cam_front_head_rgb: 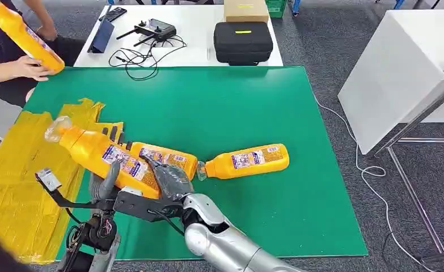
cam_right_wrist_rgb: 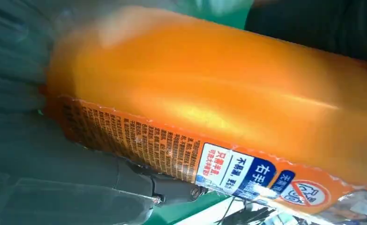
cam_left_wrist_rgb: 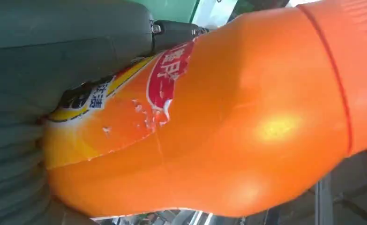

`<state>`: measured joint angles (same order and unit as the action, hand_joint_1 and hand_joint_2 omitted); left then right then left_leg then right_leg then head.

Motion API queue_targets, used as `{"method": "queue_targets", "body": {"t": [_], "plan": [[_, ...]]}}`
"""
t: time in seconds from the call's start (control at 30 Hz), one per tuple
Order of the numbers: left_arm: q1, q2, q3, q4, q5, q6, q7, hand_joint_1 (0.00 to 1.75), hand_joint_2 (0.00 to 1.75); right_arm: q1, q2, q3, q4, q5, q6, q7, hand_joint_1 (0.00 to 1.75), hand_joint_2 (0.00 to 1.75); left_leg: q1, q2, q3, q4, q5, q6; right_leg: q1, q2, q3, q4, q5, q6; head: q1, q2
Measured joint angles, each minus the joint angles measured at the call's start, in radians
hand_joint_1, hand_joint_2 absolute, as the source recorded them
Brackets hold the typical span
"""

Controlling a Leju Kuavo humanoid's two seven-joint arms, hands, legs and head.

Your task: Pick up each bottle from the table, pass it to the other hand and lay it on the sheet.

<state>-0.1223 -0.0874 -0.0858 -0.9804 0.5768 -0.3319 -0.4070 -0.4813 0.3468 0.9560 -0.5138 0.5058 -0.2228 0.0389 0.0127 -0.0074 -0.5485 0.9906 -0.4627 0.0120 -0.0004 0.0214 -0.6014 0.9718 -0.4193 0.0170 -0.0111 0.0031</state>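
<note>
Held bottle (cam_front_head_rgb: 97,153): I see it lifted over the desk's (cam_front_head_rgb: 253,102) near left, beside the yellow sheet (cam_front_head_rgb: 21,170).
Long axis: cap up-left toward the sheet, base toward my right hand (cam_front_head_rgb: 168,180).
Hands: right grips its body, left still open around it; left hand (cam_front_head_rgb: 107,182) nearer the sheet.
Next: I'd close the left on it, then release the right.
Other bottles: two (cam_front_head_rgb: 168,158) (cam_front_head_rgb: 248,161) lie on the desk.
</note>
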Motion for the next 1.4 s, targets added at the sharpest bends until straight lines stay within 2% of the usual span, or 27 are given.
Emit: {"method": "queue_targets", "body": {"t": [0.03,0.07,0.1,0.6,0.63,0.83,0.93,1.07,1.2,1.27,1.4], "plan": [[0.004,0.000,0.001,-0.003,0.001,0.001,0.000,0.00,1.75,-0.004,-0.001,0.011,0.001,-0.004,0.000,0.000,1.75,1.75,0.000,0.000,0.000,0.000,0.000,0.000,0.000,0.000,0.000,0.000,0.000,0.000,0.000,0.000],[0.007,0.001,0.003,-0.005,0.002,0.004,0.000,1.48,1.75,-0.008,-0.002,0.020,0.002,-0.008,0.001,0.001,1.75,1.75,0.000,0.000,0.000,0.000,0.000,0.000,0.000,0.000,0.000,0.000,0.000,0.000,0.000,0.000],[0.011,0.002,0.003,-0.009,0.002,0.006,0.000,1.75,1.75,-0.010,-0.003,0.027,0.003,-0.012,0.002,0.001,1.75,1.75,0.000,0.000,0.000,0.000,0.000,0.000,0.000,0.000,0.000,0.000,0.000,0.000,0.000,0.000],[0.029,0.003,0.030,-0.048,-0.062,0.060,-0.045,1.75,1.75,-0.050,-0.002,0.082,0.042,-0.079,-0.029,-0.011,1.75,1.75,0.000,0.001,0.000,0.000,0.000,0.000,0.000,0.000,0.000,0.000,0.000,0.000,0.000,0.000],[0.027,0.003,0.031,-0.048,-0.064,0.061,-0.048,1.75,1.75,-0.052,-0.002,0.082,0.043,-0.079,-0.029,-0.013,0.00,0.00,0.000,0.001,0.000,0.000,0.000,0.000,0.000,0.000,0.000,0.000,0.000,0.000,0.000,0.000],[0.001,0.019,0.035,-0.048,-0.143,0.142,-0.094,1.75,1.75,-0.057,-0.001,0.083,0.058,-0.101,-0.029,-0.039,0.00,0.00,0.000,0.001,0.000,0.000,0.000,0.000,0.000,0.001,-0.001,0.000,0.000,0.000,0.000,0.000],[-0.017,0.032,0.034,-0.050,-0.294,0.286,-0.158,1.75,1.75,-0.067,-0.001,0.068,0.069,-0.122,-0.036,-0.087,0.00,0.00,0.000,-0.001,-0.001,0.000,0.000,0.000,0.000,0.000,0.000,0.000,0.000,0.000,0.000,0.000],[-0.056,0.068,0.064,-0.047,-0.653,0.669,-0.241,1.75,1.75,-0.065,-0.009,0.016,0.073,-0.106,-0.051,-0.171,0.00,0.00,0.001,0.001,0.000,0.000,0.000,0.000,0.000,0.001,0.000,0.001,0.000,0.000,0.000,0.000],[-0.079,0.111,0.108,-0.001,-0.925,0.919,-0.277,1.75,1.75,-0.053,-0.043,-0.076,0.044,-0.063,-0.054,-0.213,0.00,0.00,0.001,-0.002,-0.001,0.000,0.000,0.000,0.000,-0.001,0.000,0.001,0.000,0.000,0.000,0.000],[-0.076,0.132,0.141,0.024,-1.083,1.010,-0.286,1.75,1.75,-0.036,-0.064,-0.126,0.020,-0.049,-0.054,-0.235,0.00,0.00,0.001,-0.001,-0.001,0.000,0.000,0.000,0.000,0.000,0.000,0.001,0.000,0.000,0.000,0.000],[-0.059,0.131,0.309,0.001,-1.538,1.030,-0.293,1.75,1.75,0.003,-0.096,-0.206,-0.016,-0.030,-0.052,-0.260,0.00,0.00,0.000,-0.001,-0.001,0.000,0.000,0.000,0.000,0.000,0.000,0.001,0.000,0.000,0.000,0.000]]}}
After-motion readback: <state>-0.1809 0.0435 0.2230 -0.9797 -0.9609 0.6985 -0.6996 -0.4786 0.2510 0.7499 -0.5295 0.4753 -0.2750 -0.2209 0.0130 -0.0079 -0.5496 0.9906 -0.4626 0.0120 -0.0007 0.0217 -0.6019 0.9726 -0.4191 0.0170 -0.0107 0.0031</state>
